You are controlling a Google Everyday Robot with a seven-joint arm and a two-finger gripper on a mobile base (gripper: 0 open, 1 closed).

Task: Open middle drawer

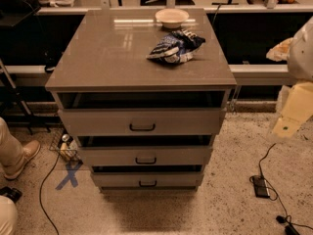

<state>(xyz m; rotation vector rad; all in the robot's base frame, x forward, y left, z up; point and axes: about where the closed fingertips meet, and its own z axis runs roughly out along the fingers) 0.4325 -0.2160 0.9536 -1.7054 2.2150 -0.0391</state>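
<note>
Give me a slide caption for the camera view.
Three-drawer cabinet with bowl and crumpled bag on top; tool hangs at right edge, clear of the middle drawer.
</note>
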